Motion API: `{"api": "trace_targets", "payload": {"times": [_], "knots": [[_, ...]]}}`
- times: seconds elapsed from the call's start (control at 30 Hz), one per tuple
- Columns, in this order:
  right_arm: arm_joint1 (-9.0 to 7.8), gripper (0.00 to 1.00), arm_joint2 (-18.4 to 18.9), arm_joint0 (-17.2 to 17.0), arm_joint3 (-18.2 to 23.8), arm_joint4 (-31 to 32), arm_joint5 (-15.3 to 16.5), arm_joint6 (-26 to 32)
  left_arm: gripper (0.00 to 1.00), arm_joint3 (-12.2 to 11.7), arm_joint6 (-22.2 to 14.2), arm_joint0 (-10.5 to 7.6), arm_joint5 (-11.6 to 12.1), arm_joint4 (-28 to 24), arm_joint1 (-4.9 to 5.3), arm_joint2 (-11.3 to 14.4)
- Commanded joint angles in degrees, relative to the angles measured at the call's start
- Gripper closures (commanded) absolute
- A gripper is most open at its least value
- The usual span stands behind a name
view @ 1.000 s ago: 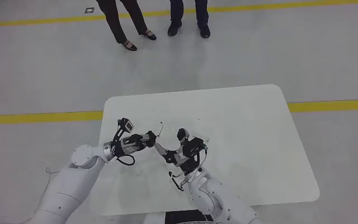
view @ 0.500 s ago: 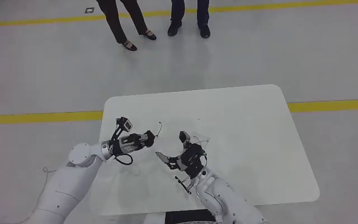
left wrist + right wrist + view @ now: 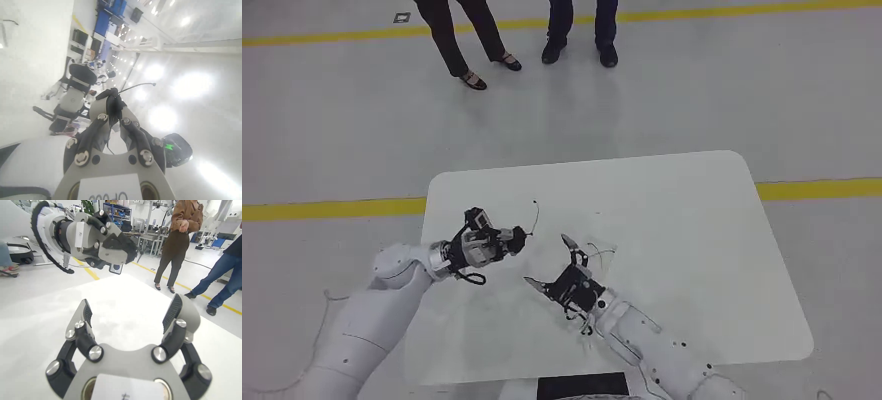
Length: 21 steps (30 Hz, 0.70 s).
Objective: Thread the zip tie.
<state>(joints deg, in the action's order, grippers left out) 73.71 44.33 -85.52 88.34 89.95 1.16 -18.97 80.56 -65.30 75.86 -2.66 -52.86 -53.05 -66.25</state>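
Note:
A thin black zip tie [image 3: 136, 86] sticks out past the tips of my left gripper [image 3: 114, 92], which is shut on it; its tail runs back between the fingers. In the top view the left gripper [image 3: 516, 238] hovers over the table's left part, with the zip tie [image 3: 533, 215] arching away from it. My right gripper [image 3: 548, 262] sits just right of and nearer than it, open, with nothing between its ribbed pads [image 3: 88, 312]. From the right wrist, the left gripper [image 3: 132, 252] hangs above and beyond the right gripper [image 3: 130, 311], a short bit of zip tie [image 3: 139, 257] poking out.
The white table [image 3: 692, 200] has rounded corners and wide bare room to the right. A few thin strands [image 3: 597, 250] lie on it just right of the right gripper. The left edge is close to the left arm.
The right gripper has swung lower, its fingers still spread wide. The left gripper shifted slightly right, the tie still in it.

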Motion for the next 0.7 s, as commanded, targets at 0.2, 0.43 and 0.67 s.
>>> {"api": "trace_targets", "payload": {"times": [0.2, 0.43, 0.67], "knots": [[-0.67, 0.00, -1.1, 1.7, -1.0, 0.0, -2.2, 0.2, 1.00, 0.4, 1.9, 0.94, -1.5, -4.8, -0.41, 0.7], [-0.87, 0.00, -2.6, 2.8, -3.3, 0.0, -5.9, -5.9, 1.00, -0.8, 1.5, 1.89, -2.5, -9.5, -0.91, 1.2], [-0.48, 0.00, -4.2, 5.0, -5.1, 0.0, -9.5, -8.5, 1.00, -0.8, 1.3, 1.80, -0.6, -7.7, -0.98, 1.4]]}}
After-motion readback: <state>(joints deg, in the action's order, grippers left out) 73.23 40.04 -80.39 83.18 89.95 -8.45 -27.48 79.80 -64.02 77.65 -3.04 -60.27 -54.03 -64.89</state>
